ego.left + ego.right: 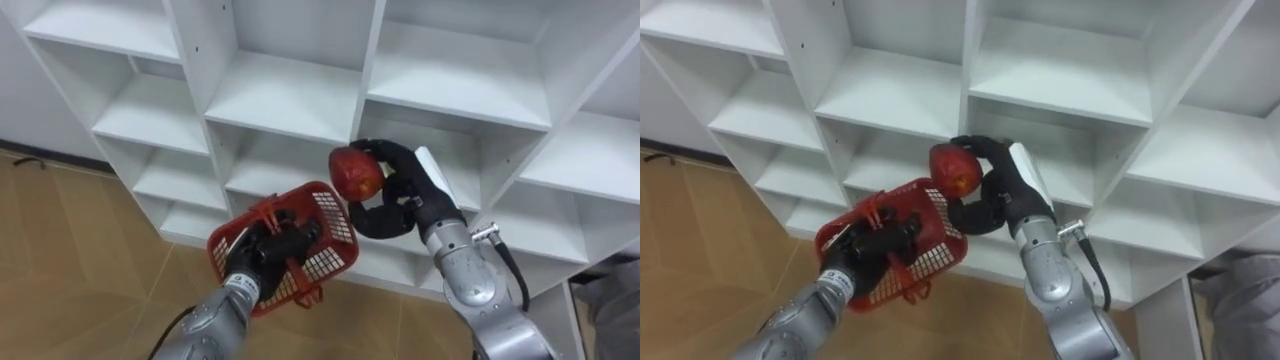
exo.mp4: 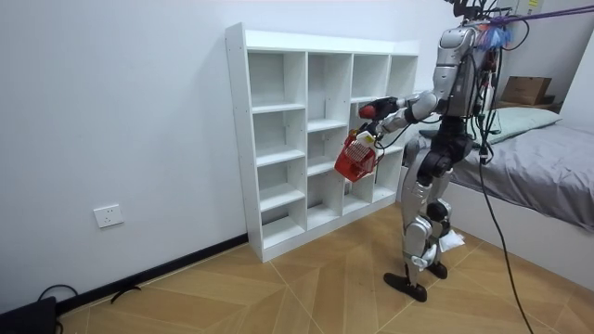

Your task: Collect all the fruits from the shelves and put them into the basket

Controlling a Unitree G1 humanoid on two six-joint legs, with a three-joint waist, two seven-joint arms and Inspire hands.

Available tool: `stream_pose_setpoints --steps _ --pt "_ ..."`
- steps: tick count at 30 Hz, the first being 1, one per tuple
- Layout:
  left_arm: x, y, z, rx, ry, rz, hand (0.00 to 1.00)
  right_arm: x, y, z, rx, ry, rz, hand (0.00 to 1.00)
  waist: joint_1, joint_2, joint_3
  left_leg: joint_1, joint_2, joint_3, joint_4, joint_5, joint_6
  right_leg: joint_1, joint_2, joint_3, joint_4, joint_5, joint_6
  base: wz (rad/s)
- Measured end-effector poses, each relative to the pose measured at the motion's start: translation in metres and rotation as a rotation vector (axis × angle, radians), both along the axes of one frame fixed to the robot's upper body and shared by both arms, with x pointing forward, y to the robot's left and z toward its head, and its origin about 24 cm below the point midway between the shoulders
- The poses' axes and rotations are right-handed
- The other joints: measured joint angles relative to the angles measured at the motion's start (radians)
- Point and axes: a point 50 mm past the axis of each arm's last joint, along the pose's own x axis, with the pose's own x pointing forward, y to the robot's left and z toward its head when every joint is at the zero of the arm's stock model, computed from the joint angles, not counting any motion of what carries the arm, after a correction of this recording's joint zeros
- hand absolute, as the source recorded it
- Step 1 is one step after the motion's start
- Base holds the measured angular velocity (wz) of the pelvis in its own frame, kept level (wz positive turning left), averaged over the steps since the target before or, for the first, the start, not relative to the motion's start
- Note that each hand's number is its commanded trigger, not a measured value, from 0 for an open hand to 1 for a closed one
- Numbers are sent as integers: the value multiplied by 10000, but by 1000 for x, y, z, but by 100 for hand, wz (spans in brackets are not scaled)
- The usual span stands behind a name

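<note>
Gripping a glossy red fruit [image 1: 355, 172], right hand [image 1: 408, 192]; left hand [image 1: 268, 250] clenched round red basket [image 1: 336, 262].

Left hand [image 1: 268, 250] holds a basket [image 1: 335, 218]; right hand [image 1: 405, 190] grips a red fruit [image 1: 356, 173], perhaps an apple.

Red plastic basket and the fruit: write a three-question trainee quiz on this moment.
1. True or false: the red round fruit lies inside the red plastic basket.
2. Pick one: the left hand is (a) open, (b) shut on the basket, (c) shut on the fruit.
3. Short answer: what stands behind both hands?

Key
1. False: the fingers of the right hand curl round it.
2. b
3. The white shelf unit of open compartments.
</note>
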Motion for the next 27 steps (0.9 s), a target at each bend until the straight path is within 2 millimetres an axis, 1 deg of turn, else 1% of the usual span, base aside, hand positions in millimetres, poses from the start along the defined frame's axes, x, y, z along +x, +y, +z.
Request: stream_pose_setpoints --steps 3,7,11,22,27 --pt "0 0 0 -1 35 67 100 -5 -2 -9 104 429 -136 100 0 35 6 3 1 -2 0 -2 2 1 1 7 5 0 1 0" --pt "1 1 0 -327 139 290 100 -14 -4 -29 615 1494 -244 100 24 55 15 118 4 40 -4 -31 25 91 6 90 6 -12 21 -3" --pt "1 2 1 -538 187 439 100 -25 1 -40 726 2107 149 100 15 57 16 111 -8 71 -2 -41 41 78 2 120 5 -9 30 -1" --pt "1 5 0 -630 242 548 100 -35 -1 -54 893 2917 190 100 31 78 21 113 -13 79 -6 -49 46 77 -5 123 0 -11 37 0" --pt "1 5 0 -619 244 548 100 -37 -1 -56 857 3018 297 100 43 108 19 114 -8 95 -5 -56 44 68 2 137 -5 -11 37 0"
